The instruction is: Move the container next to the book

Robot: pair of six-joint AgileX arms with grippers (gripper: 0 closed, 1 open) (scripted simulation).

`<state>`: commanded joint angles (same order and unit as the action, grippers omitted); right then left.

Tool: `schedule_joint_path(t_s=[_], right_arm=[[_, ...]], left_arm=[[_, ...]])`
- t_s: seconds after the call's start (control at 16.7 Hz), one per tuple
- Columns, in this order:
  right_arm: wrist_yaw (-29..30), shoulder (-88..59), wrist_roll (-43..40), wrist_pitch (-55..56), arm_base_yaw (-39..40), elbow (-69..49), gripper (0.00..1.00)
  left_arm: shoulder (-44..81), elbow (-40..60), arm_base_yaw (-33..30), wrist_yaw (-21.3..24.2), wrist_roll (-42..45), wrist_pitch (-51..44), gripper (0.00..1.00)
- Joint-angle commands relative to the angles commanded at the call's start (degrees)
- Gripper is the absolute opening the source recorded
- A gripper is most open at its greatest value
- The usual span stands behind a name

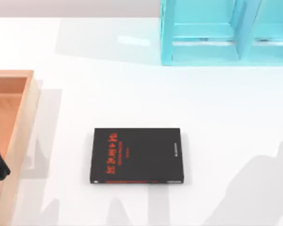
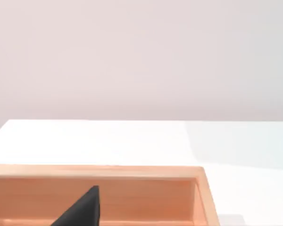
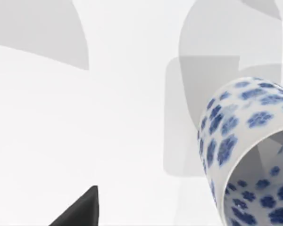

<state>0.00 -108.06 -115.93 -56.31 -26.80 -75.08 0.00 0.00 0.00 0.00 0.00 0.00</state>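
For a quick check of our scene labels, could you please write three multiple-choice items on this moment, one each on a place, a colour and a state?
1. Where does the wooden box stand in the top view?
A. at the table's left edge
B. at its right edge
C. on the book

2. What colour are the characters on the book cover?
A. white
B. red
C. green

3. How does the book lie?
A. standing upright
B. open
C. flat and closed

Key: 1 A, the box runs along the left edge; 2 B, red characters on black; 3 C, the cover faces up on the table, with the shelf unit far behind.
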Motion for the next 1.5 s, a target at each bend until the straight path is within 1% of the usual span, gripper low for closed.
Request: schedule_joint_path(t_s=[0.18,0.48,1.26,1.32,1.5], right_arm=[[0.01,-1.57,0.00,5.30,-0.02,4.32,1.00],[0.01,-1.77,0.00,5.90,-0.02,4.86,1.00],[0.01,-1.77,0.00,5.90,-0.02,4.86,0.02],[0.01,-1.77,0.00,5.90,-0.02,4.86,0.00],[0.01,-1.77,0.00,5.90,-0.02,4.86,0.00]], left_arm=[[0.00,0.00,0.00,0.00,0.00,0.00,1.00],[0.00,0.00,0.00,0.00,0.00,0.00,1.00],[0.00,0.00,0.00,0.00,0.00,0.00,1.00],[0.00,0.00,0.00,0.00,0.00,0.00,1.00],[0.00,0.00,0.00,0.00,0.00,0.00,1.00]])
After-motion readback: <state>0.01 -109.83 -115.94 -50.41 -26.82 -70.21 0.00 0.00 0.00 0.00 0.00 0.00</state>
